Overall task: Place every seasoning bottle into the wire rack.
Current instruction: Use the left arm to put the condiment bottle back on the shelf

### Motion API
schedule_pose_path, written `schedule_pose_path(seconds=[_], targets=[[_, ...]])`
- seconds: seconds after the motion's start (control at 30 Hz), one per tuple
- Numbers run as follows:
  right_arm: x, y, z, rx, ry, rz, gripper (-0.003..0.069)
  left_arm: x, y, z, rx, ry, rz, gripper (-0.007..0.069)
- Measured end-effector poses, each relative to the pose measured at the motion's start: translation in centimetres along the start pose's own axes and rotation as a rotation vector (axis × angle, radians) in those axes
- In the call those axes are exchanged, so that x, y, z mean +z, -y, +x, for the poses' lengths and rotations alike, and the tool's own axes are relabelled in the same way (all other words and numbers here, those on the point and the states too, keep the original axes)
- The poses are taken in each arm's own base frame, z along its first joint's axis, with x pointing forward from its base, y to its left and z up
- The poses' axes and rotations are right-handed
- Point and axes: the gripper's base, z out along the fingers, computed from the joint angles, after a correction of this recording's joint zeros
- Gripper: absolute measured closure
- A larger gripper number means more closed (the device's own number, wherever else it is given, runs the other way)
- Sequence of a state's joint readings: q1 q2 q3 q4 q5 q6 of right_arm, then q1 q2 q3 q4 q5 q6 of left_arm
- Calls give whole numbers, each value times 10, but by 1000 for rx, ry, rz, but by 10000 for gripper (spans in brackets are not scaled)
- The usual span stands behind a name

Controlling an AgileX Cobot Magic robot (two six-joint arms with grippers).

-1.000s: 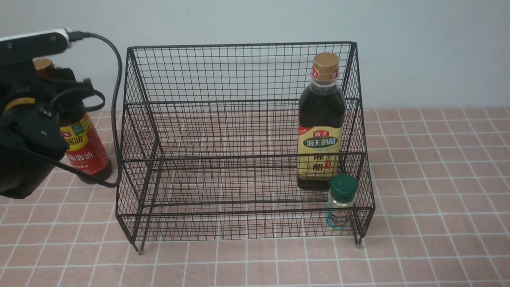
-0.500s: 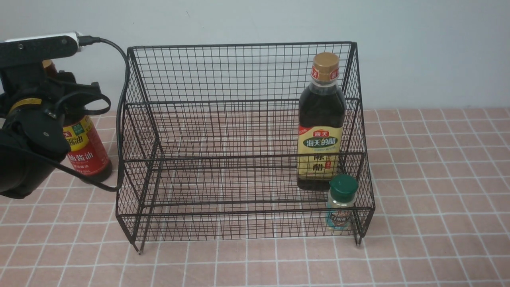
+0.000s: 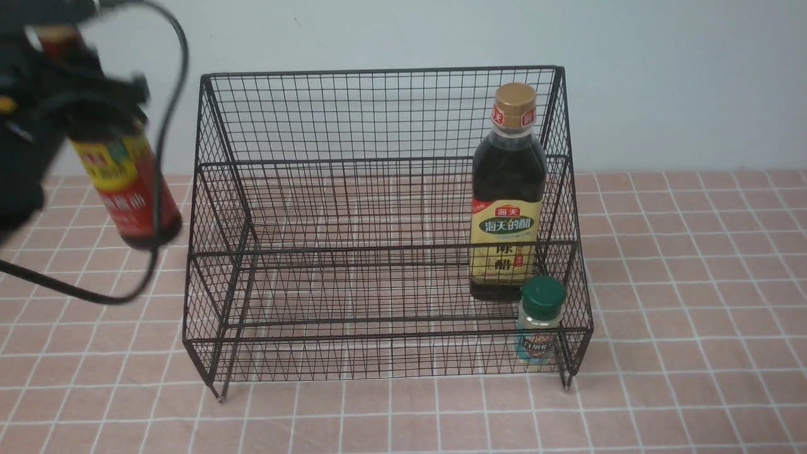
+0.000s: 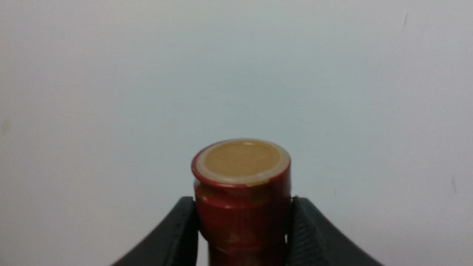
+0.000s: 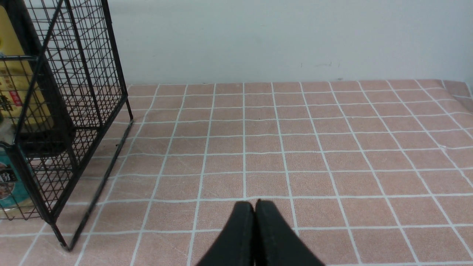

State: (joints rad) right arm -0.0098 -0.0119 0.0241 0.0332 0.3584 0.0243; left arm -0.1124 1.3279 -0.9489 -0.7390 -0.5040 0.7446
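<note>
While the wire rack (image 3: pixel 378 70) holds the square bottle (image 3: pixel 507 208) far right and the shaker jar (image 3: pixel 539 321) just nearer, the round bottle (image 3: pixel 126 183) has lifted off the tiled table (image 3: pixel 693 284), tilted, left of the rack. In the left wrist view, the left gripper (image 4: pixel 242 221) clamps its red neck. In the right wrist view, the right gripper (image 5: pixel 255 207) is closed, right of the rack.

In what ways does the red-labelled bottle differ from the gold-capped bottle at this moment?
The red-labelled bottle hangs tilted, gripped at its neck by the left hand, outside the wire rack; the gold-capped bottle stands upright inside it. The red-labelled bottle's label is red and yellow; the gold-capped bottle's is yellow and green. Both are tall and dark.
</note>
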Motion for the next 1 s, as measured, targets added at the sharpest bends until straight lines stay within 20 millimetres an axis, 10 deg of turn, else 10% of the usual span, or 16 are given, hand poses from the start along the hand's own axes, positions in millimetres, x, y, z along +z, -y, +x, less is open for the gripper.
schedule_pose_path(seconds=[0.2, 0.4, 1.0], targets=[[0, 0, 0, 2, 0, 0, 673, -21, -13, -90, -8, 254, -21, 344], [0, 0, 0, 4, 0, 0, 673, -29, -10, -131, -104, 282, 86, 344], [0, 0, 0, 4, 0, 0, 673, 8, 63, -74, -247, -5, 347, 344]])
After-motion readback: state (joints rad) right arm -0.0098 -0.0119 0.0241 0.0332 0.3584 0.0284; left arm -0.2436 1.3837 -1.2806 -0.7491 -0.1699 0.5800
